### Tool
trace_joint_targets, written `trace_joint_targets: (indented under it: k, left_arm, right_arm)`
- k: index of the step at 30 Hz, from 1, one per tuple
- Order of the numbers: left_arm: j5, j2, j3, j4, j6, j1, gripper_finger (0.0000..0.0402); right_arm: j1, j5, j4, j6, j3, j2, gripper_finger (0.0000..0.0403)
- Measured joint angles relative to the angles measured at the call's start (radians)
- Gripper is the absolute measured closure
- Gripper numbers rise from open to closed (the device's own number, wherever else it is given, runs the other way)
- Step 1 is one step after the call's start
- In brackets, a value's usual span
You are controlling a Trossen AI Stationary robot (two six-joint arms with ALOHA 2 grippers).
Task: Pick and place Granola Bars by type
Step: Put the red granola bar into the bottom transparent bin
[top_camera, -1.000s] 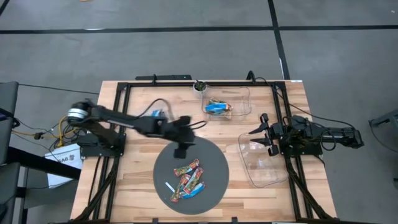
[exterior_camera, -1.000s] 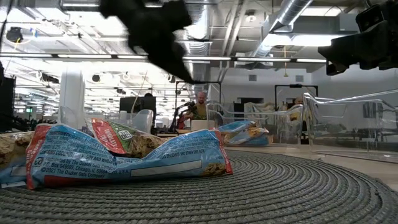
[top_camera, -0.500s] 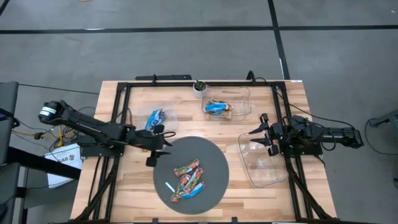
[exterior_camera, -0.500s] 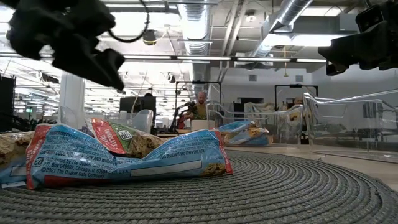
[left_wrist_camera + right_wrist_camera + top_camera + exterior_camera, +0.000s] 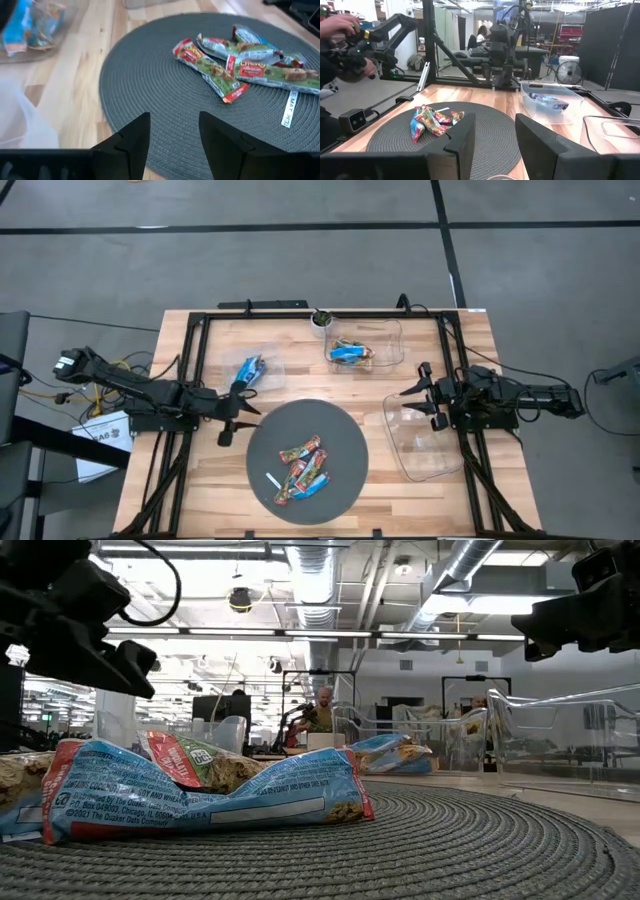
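Observation:
Several granola bars [image 5: 303,468] in red, green and blue wrappers lie in a loose heap on the round grey mat [image 5: 340,435]; they also show in the left wrist view [image 5: 240,62]. A blue-and-white bar [image 5: 249,370] lies in a clear tub at the mat's far left. Bright blue bars [image 5: 350,352] lie in a clear tub at the far side. My left gripper [image 5: 230,428] hovers open at the mat's left rim, its fingers [image 5: 135,135] empty. My right gripper [image 5: 415,402] waits open at the table's right, above an empty clear tub [image 5: 425,458].
A thin white label [image 5: 272,482] lies on the mat beside the heap. A small cup [image 5: 321,319] stands at the table's far edge. Black frame rails [image 5: 190,370] run along both sides. A person's hands show beyond the table's near side.
My left gripper has drawn back from above the mat's far part toward the table's left edge and sunk lower, its fingers staying open and empty. The bars and tubs have not moved.

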Motion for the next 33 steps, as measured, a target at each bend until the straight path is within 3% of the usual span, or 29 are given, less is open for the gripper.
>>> trace_joint_targets:
  k: [4, 12, 22, 27, 33]
  left_arm:
    - [-0.023, -0.081, -0.041, 0.005, 0.009, 0.001, 0.0239]
    - [-0.028, -0.166, -0.136, 0.166, 0.093, 0.001, 0.0239]
    - [-0.023, -0.366, -0.137, 0.058, 0.230, 0.025, 0.0239]
    - [0.087, -0.484, -0.137, 0.012, 0.249, 0.053, 0.0239]
    - [0.098, -0.562, -0.138, 0.011, 0.246, 0.053, 0.0239]
  right_arm:
    - [0.000, 0.000, 0.000, 0.000, 0.000, 0.000, 0.0270]
    - [0.000, 0.000, 0.000, 0.000, 0.000, 0.000, 0.0269]
    - [0.000, 0.000, 0.000, 0.000, 0.000, 0.000, 0.0269]
    - [0.000, 0.000, 0.000, 0.000, 0.000, 0.000, 0.0270]
    - [0.000, 0.000, 0.000, 0.000, 0.000, 0.000, 0.0269]
